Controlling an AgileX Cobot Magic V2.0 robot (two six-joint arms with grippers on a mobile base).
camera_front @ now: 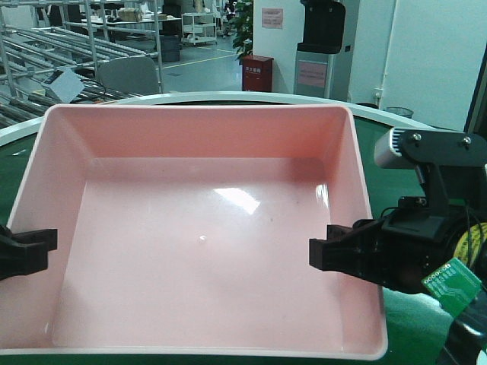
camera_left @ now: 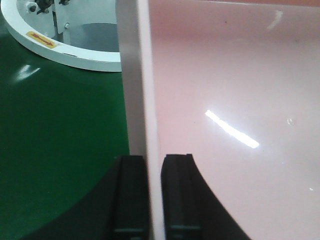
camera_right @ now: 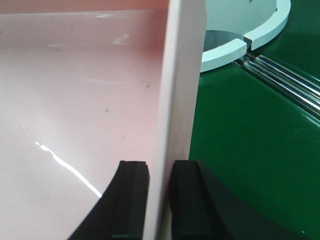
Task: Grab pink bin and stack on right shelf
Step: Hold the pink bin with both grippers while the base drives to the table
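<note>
the left pincer [camera_left: 154,159] is clamped on the left side wall of the wide, shallow pale-pink plastic bin [camera_front: 205,251], one black finger inside and one outside. the right pincer [camera_right: 159,165] grips the opposite wall the same way. the bin sits between the two pincers, open side up, and its long axis appears to run from one pincer to the other. outside each pincer lies the green table top [camera_left: 60,125]. ahead of them, beyond the bin's far corners, curves a white ring [camera_right: 235,45].

left fingers [camera_front: 30,252]: cut by frame edge | pink bin [camera_front: 205,228] underside: hidden
</note>
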